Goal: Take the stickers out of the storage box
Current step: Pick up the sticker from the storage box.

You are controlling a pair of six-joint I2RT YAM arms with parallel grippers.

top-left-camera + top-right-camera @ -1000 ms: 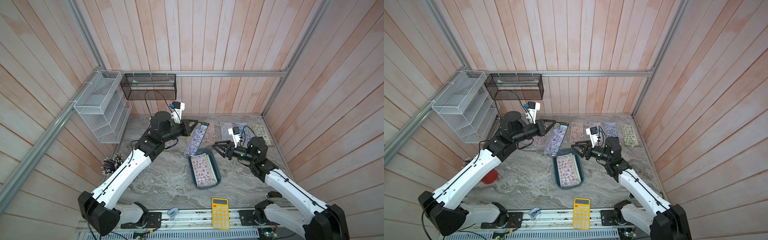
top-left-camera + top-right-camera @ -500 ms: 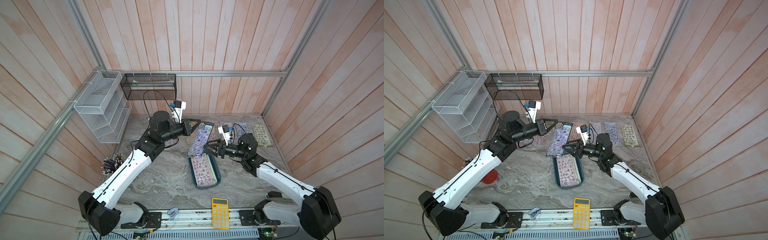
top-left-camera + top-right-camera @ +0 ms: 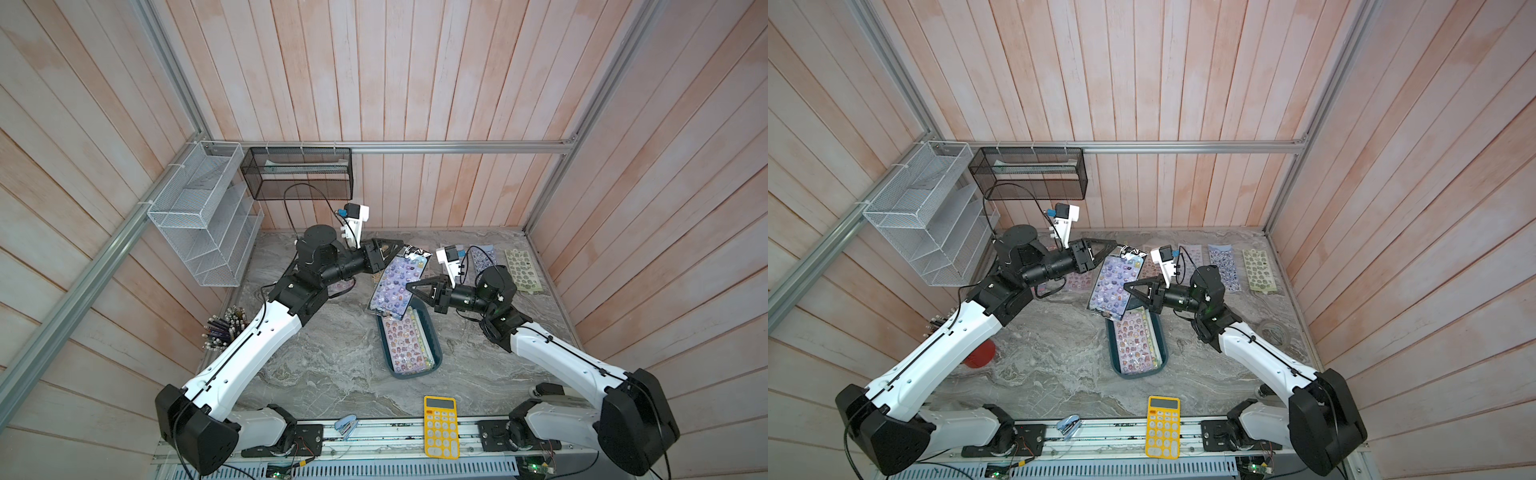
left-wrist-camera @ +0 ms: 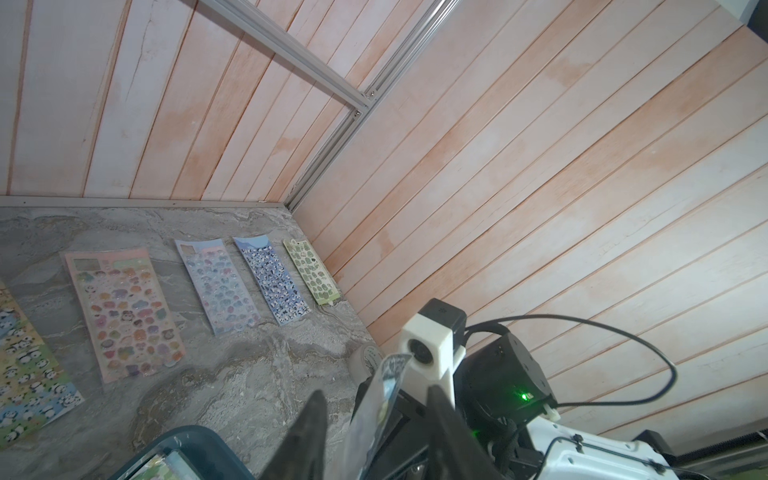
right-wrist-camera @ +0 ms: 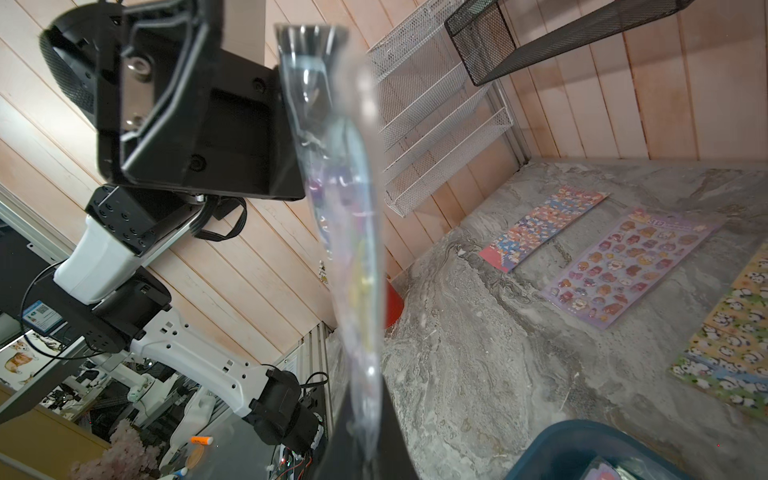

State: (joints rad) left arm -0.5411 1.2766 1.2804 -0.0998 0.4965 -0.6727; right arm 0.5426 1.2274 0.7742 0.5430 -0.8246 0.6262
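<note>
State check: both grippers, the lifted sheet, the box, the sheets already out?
right gripper: shut on lilac sheet
left gripper: open, astride that sheet's top end
lilac sheet: lifted, tilted, near storage box
storage box: more stickers inside
stickers on table: flat, in a row

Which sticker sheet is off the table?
The lilac sheet, hanging tilted over the far end of the storage box with the right end effector shut on its edge. Every other sheet lies flat on the table or in the box.
</note>
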